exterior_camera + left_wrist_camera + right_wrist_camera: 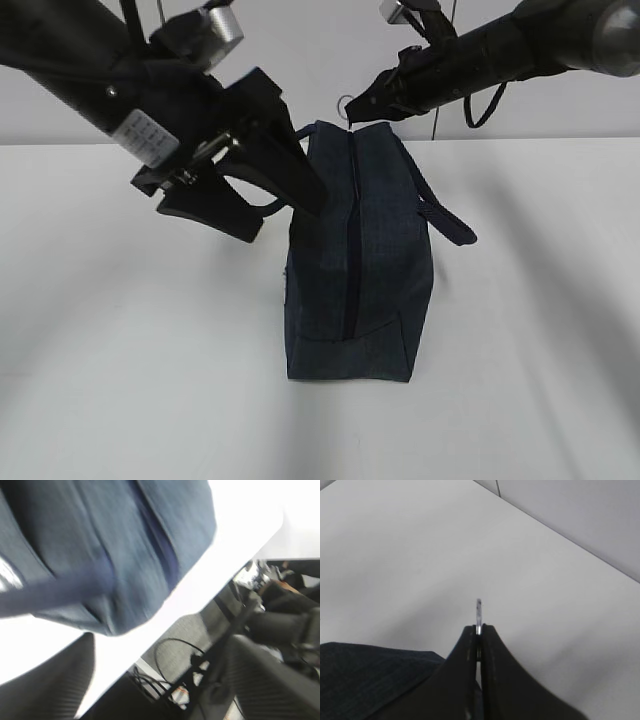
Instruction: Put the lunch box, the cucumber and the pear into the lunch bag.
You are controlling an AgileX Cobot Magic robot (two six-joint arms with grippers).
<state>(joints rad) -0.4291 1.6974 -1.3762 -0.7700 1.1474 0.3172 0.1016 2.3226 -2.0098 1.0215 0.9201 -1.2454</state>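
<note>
A: Status check. The lunch bag (355, 250) stands upright on the desk (120, 380), and its zipper line (352, 240) along the top and down the near end reads as one dark, shut seam. No lunch box, cucumber or pear shows anywhere on the desk around the bag.

B: So packed and zipped?

A: Judged so, not confirmed. The bag is opaque, so the contents are hidden. If all three are inside, only letting go and backing away is left.

B: Right gripper (479, 630)?

A: At the far end of the bag, just above its top edge. Its jaws are pressed nearly together on the thin metal ring pull (479, 611), which sticks out edge-on past the tips. In the exterior view the ring (347, 106) shows just beyond the far top corner of the bag.

B: Left gripper (265, 195)?

A: On the left side of the bag, near its far half. Jaws spread, both fingers in the air, clear of the bag. It grips nothing I can see. The left wrist view is blurred: bag fabric and a handle strap (55, 592) close by, nothing between the fingers.

B: Contact with the bag firm?

A: No contact, both fingers are clear of it.
</note>
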